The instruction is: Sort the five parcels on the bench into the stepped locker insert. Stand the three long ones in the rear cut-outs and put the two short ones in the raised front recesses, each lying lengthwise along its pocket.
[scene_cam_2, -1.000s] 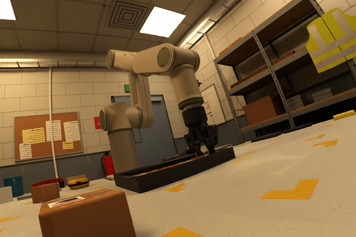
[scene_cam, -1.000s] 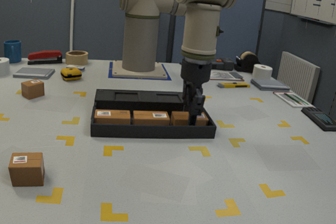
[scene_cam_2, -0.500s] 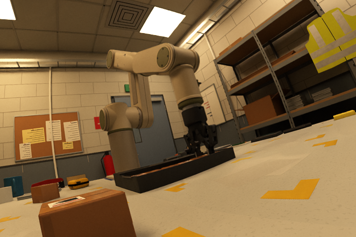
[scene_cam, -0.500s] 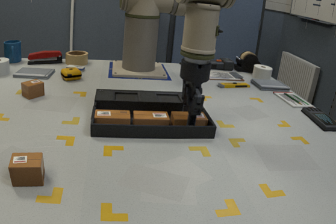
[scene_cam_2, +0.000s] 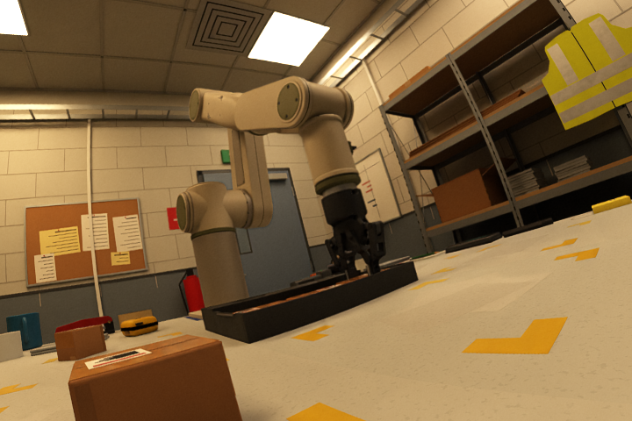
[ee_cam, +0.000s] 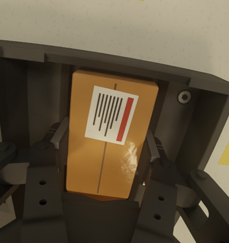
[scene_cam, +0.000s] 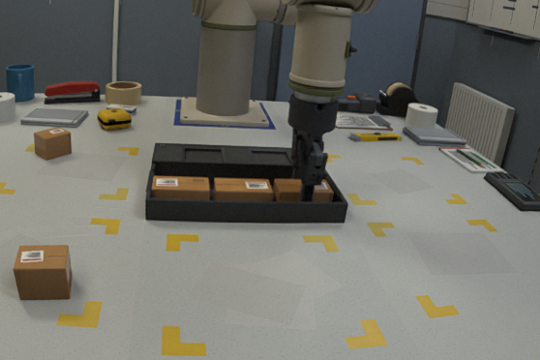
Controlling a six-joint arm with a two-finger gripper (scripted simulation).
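A long brown parcel [scene_cam: 302,190] [ee_cam: 111,136] sits in the right-hand cut-out of the black stepped insert [scene_cam: 244,183] [scene_cam_2: 309,298], in line with two other long parcels [scene_cam: 180,187] [scene_cam: 243,189] to its left. I grip that right-hand parcel across its width in my gripper [scene_cam: 308,193] [scene_cam_2: 359,270] [ee_cam: 106,148], low inside the tray. Its barcode label faces up. Two short parcels stand on the bench: one at the front left [scene_cam: 42,272] [scene_cam_2: 153,380], one further back on the left [scene_cam: 52,142] [scene_cam_2: 80,341]. The insert's two raised recesses [scene_cam: 222,155] lie open on the side nearer the arm's base.
Behind the insert stands the arm's base on a blue-edged plate [scene_cam: 223,112]. Desk clutter lines the far edge: a stapler [scene_cam: 72,91], tape rolls, a yellow tape measure [scene_cam: 114,118], notebooks, a knife [scene_cam: 375,137]. A keypad [scene_cam: 515,190] lies at right. Yellow corner marks dot the bench.
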